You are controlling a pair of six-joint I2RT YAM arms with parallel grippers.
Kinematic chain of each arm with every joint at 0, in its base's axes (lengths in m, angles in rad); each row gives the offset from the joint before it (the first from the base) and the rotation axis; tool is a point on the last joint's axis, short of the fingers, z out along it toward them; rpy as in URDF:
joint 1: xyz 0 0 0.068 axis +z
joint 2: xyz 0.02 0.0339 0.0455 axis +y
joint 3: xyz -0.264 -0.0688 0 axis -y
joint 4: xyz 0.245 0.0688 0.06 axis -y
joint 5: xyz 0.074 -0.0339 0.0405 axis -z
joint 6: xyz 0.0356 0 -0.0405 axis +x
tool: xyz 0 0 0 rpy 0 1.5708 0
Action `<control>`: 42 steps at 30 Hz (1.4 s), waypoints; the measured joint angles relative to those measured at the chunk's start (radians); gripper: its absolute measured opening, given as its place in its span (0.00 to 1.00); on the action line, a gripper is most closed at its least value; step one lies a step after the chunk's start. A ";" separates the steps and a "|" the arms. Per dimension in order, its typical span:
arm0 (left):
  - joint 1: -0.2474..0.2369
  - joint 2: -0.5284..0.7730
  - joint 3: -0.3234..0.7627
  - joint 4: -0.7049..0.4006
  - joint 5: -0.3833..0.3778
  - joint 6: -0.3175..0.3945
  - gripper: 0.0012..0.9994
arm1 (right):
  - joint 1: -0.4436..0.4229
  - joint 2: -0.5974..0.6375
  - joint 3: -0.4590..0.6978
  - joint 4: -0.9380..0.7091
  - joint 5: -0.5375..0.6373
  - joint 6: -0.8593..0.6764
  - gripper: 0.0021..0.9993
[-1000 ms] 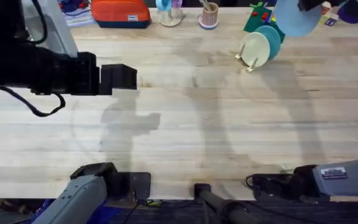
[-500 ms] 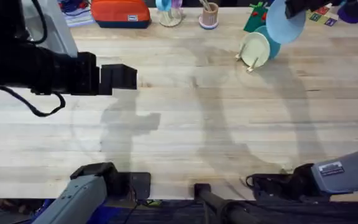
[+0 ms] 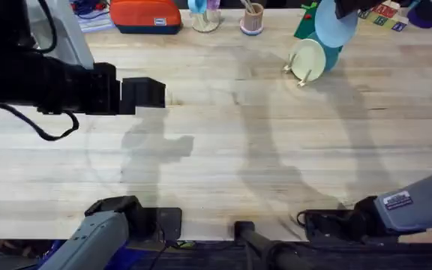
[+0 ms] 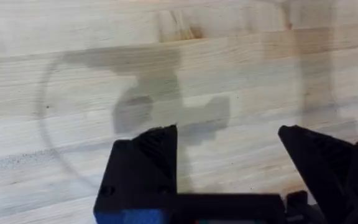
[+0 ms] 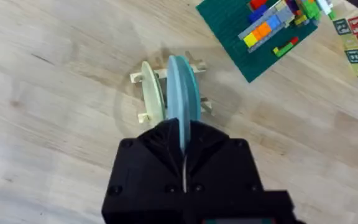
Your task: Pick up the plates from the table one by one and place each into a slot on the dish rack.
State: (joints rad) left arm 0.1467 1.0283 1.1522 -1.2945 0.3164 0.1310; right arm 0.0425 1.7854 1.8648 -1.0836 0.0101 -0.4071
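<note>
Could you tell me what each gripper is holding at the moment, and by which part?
The right gripper holds the light blue plate by its rim, edge-on above the dish rack. The left gripper is open and holds nothing.

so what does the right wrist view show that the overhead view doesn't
The right wrist view alone looks edge-on into the dish rack, with the cream plate in one slot, the teal plate in the next, and the right claw shut on the light blue plate above them.

The overhead view alone takes in the left claw open over the bare table, plus an orange pouch and cups along the far edge.

Both show the rack, the three plates and the green toy board.
</note>
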 joint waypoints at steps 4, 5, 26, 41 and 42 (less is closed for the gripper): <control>0.000 0.000 0.000 0.000 0.000 0.000 0.99 | 0.000 0.006 0.000 0.005 0.000 -0.005 0.03; 0.000 0.000 0.000 0.000 0.000 0.000 0.99 | 0.000 0.006 0.000 0.006 0.000 -0.005 0.03; 0.000 0.000 0.000 0.000 0.000 0.000 0.99 | 0.000 0.110 0.000 0.006 0.000 -0.009 0.03; 0.000 0.000 0.000 0.000 0.000 0.000 0.99 | 0.000 0.152 0.000 -0.007 0.001 -0.013 0.03; 0.000 0.000 0.000 0.000 0.000 0.000 1.00 | 0.000 0.152 0.000 -0.009 0.001 -0.013 0.03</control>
State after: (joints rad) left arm 0.1467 1.0283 1.1522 -1.2949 0.3164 0.1310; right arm 0.0425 1.9369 1.8652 -1.0924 0.0109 -0.4202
